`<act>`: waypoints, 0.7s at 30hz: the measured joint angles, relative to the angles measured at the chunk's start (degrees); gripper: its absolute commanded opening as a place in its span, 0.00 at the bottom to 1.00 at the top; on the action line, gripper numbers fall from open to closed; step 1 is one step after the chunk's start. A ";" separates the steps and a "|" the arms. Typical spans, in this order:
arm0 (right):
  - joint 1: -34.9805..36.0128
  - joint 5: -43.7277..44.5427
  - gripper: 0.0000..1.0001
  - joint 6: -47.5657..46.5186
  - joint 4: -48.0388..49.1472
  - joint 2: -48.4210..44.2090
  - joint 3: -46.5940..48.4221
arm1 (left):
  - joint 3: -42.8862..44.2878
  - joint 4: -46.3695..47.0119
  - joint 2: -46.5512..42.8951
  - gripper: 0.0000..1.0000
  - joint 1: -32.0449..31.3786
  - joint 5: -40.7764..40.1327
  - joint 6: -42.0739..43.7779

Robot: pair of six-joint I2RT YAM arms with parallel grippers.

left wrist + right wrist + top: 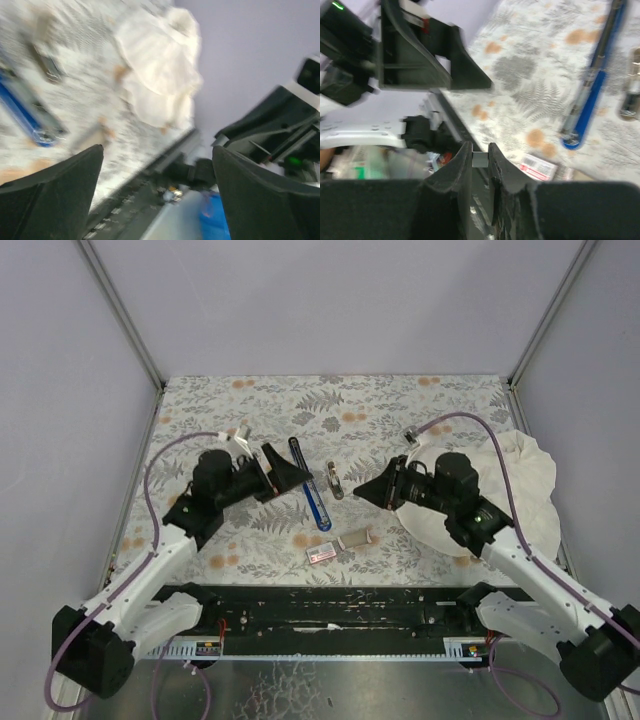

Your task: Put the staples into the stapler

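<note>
Top external shows the stapler (310, 485) lying opened flat at mid-desk (430, 410), running from the far edge toward the near edge between the two arms. The white staples box (321, 555) and its tray (356, 538) sit just beside each other, closer to the near edge. The left pincer (283, 472) is released, jaws wide apart beside the stapler. The right pincer (479, 147) is clenched on a grey sliver (479, 159), probably a staple strip. So thin a strip could twist, snap or slip if pressed askew into the channel, and the unheld stapler could skid. Both wrist views are blurred; the channel and a small metal piece (335, 480) beside the stapler are hard to make out.
</note>
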 measured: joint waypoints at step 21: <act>4.74 26.25 0.16 -18.99 -12.72 47.19 25.38 | 17.59 -20.41 7.43 1.00 11.85 -29.94 37.79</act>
